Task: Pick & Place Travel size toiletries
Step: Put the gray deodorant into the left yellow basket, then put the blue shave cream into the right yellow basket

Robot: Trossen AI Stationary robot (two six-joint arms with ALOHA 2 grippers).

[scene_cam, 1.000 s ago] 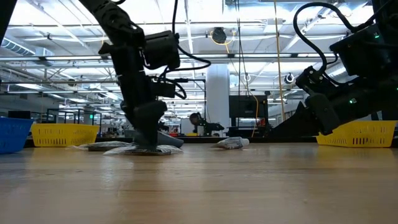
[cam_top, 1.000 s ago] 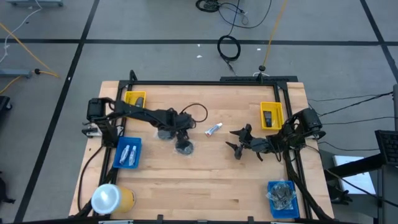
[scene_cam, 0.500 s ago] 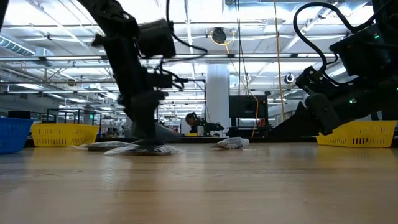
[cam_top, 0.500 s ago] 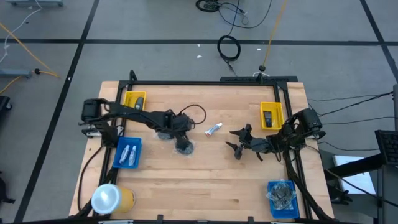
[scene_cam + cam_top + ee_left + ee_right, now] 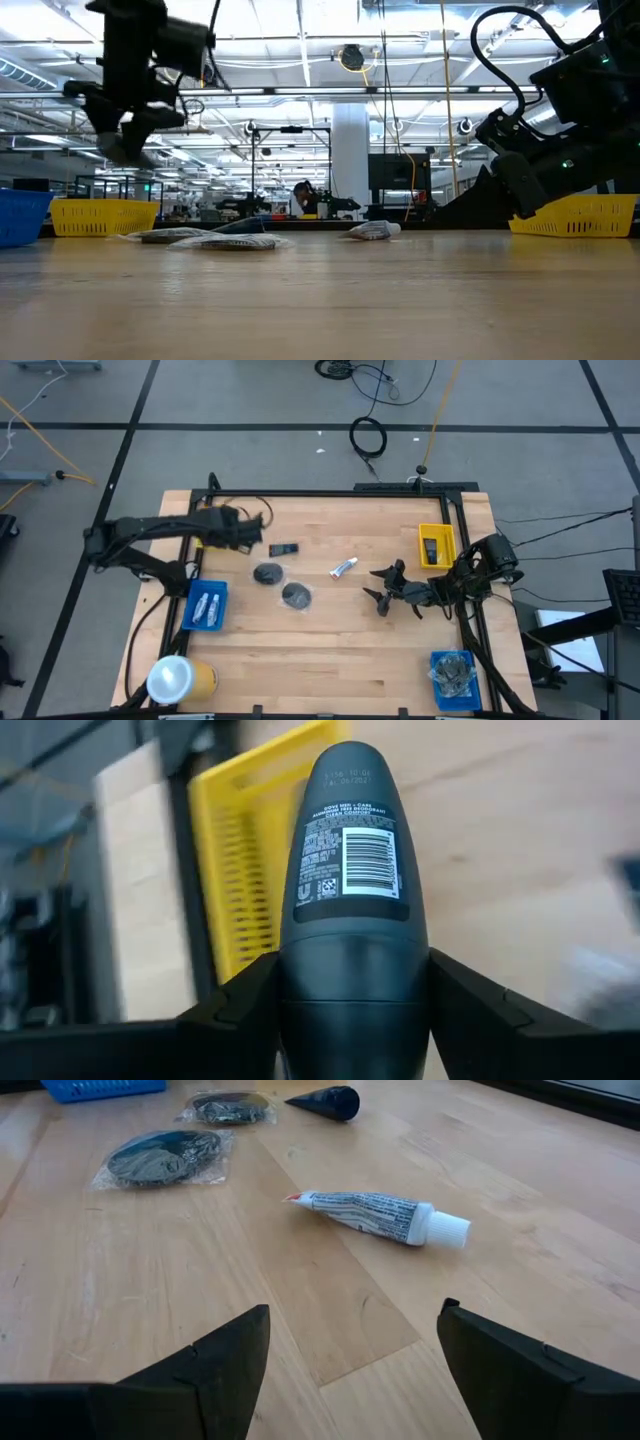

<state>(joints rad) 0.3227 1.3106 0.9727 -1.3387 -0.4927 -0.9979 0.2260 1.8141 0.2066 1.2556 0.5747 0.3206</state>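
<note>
My left gripper (image 5: pixel 238 530) hangs raised over the far-left yellow tray (image 5: pixel 214 518), shut on a dark oblong bottle (image 5: pixel 350 870) with a barcode label. A second dark bottle (image 5: pixel 284 548) lies on its side on the wood. Two grey discs in clear wrap (image 5: pixel 267 573) (image 5: pixel 295 595) and a pale tube with a white cap (image 5: pixel 343 567) lie flat mid-table. My right gripper (image 5: pixel 373 587) is open and low over the table to the right of the tube, touching nothing. The tube (image 5: pixel 380 1215) lies ahead of it. My left gripper pinches the dark bottle by its wide lower body (image 5: pixel 352 995), one finger (image 5: pixel 235 1010) on each side. The bottle runs along the fingers, and its rounded end sticks out ahead of them. It is lifted clear, above the yellow tray (image 5: pixel 245 870).
A blue tray (image 5: pixel 207 604) with pale tubes sits at the left edge. A yellow tray (image 5: pixel 436 546) holds a dark item at the right. A blue tray (image 5: pixel 452 672) with discs is in the near-right corner. A big yellow cylinder (image 5: pixel 180 678) lies near-left. Bare wood spans the near middle.
My left gripper has risen from the table beside the grey discs and swung toward the far-left corner, carrying the dark bottle clear of the wood to above the yellow tray. The second dark bottle, hidden under the arm before, now shows.
</note>
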